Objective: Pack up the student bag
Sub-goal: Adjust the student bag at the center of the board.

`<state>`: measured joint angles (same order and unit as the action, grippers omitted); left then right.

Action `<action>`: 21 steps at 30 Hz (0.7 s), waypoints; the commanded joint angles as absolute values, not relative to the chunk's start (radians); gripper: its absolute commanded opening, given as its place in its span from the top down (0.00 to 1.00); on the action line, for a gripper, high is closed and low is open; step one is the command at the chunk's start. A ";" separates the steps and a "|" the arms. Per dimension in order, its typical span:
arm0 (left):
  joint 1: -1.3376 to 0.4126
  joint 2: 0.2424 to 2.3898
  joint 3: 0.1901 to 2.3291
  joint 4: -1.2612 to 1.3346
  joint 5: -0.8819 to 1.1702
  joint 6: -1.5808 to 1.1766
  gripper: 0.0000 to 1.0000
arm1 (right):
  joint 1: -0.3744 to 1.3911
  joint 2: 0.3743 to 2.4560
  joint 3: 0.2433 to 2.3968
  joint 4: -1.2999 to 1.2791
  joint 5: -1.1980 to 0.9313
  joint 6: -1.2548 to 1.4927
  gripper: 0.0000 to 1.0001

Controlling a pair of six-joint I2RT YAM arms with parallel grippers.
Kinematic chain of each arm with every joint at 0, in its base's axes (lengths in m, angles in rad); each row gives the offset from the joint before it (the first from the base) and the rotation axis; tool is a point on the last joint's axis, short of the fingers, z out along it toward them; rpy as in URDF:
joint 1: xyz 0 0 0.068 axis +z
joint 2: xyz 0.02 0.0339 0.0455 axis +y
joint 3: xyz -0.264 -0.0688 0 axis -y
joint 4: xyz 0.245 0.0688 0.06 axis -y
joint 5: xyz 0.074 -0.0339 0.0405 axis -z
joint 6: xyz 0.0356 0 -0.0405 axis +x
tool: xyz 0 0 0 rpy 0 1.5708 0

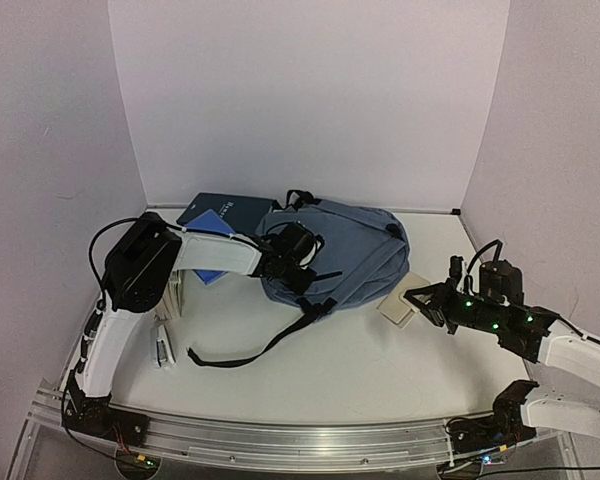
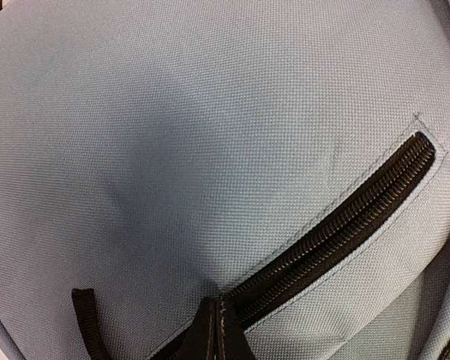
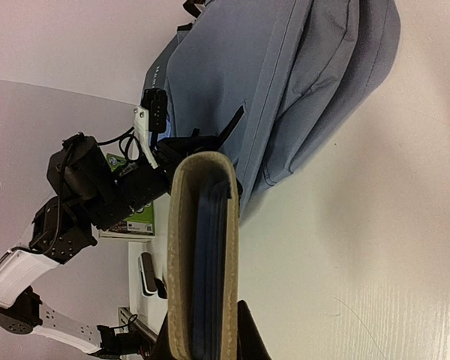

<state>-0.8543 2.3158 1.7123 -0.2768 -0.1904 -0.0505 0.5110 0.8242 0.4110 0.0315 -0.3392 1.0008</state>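
Student bag: blue-grey, laid at centre frame of the top view, with a black strap trailed toward the lower left.
Left gripper: clenched and set against the bag's front at the lower end of the black pocket zipper. Whether anything is pinched cannot be told.
Right gripper: closed on a tan notebook, held just beside the bag's lower right edge.
Dark blue book: placed at the bag's upper left.
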 commanded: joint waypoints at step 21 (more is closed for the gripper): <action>-0.647 2.052 1.630 -0.373 0.151 -0.373 0.80 | 0.514 0.836 0.414 0.069 -0.327 1.013 1.00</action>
<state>-0.7003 2.0640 1.6272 -0.3143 0.0883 -0.2819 0.5110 0.8433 0.4072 0.0296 -0.3347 1.0078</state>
